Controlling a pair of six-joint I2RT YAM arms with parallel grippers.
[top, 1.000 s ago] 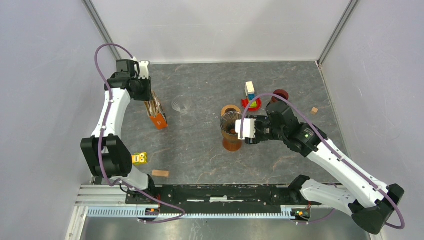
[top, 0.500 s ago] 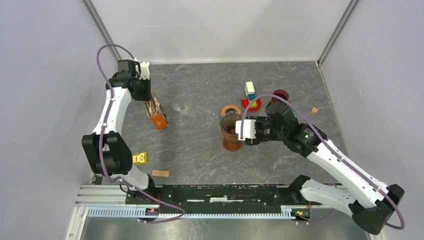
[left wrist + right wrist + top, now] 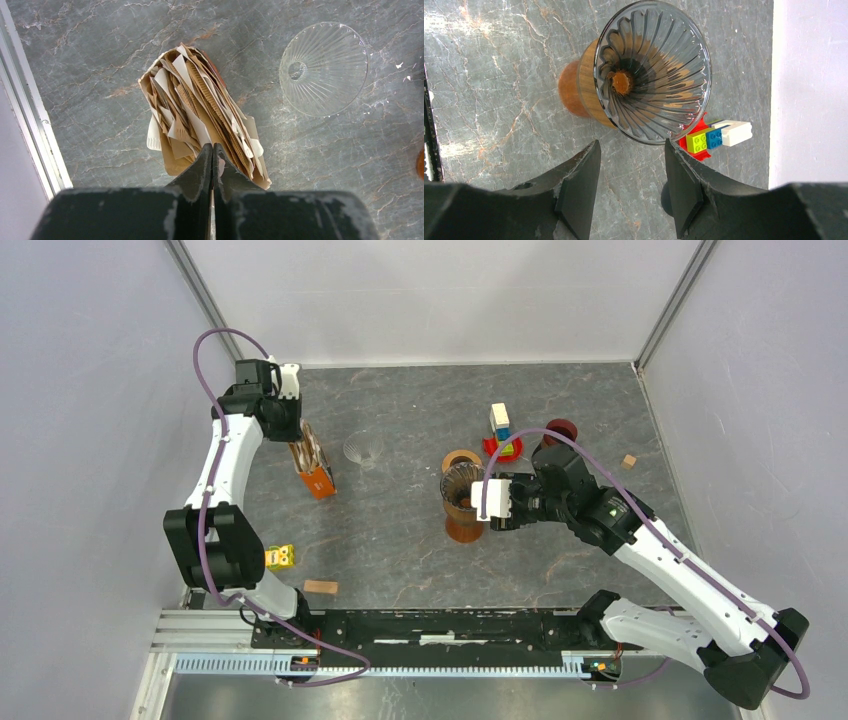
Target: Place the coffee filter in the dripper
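A stack of brown and white coffee filters (image 3: 312, 462) (image 3: 200, 100) stands upright in an orange holder at the left of the table. My left gripper (image 3: 296, 436) (image 3: 213, 146) sits on top of the stack, shut on the edge of one coffee filter; a thin strip of paper shows between the jaws. The dripper (image 3: 461, 488) (image 3: 654, 75), a ribbed glass cone on a wooden stand, stands mid-table with nothing inside it. My right gripper (image 3: 478, 504) (image 3: 632, 145) hovers open just beside the dripper's rim, holding nothing.
A second clear ribbed glass cone (image 3: 363, 448) (image 3: 324, 67) lies right of the filters. Behind the dripper are a wooden ring (image 3: 460, 457), stacked toy bricks (image 3: 503, 435) (image 3: 714, 137) and a dark red cup (image 3: 562, 428). A yellow toy (image 3: 280, 557) and a wooden block (image 3: 321, 587) lie near the front left.
The left gripper's jaws have closed on the top of the filter stack. The right arm has stayed still.
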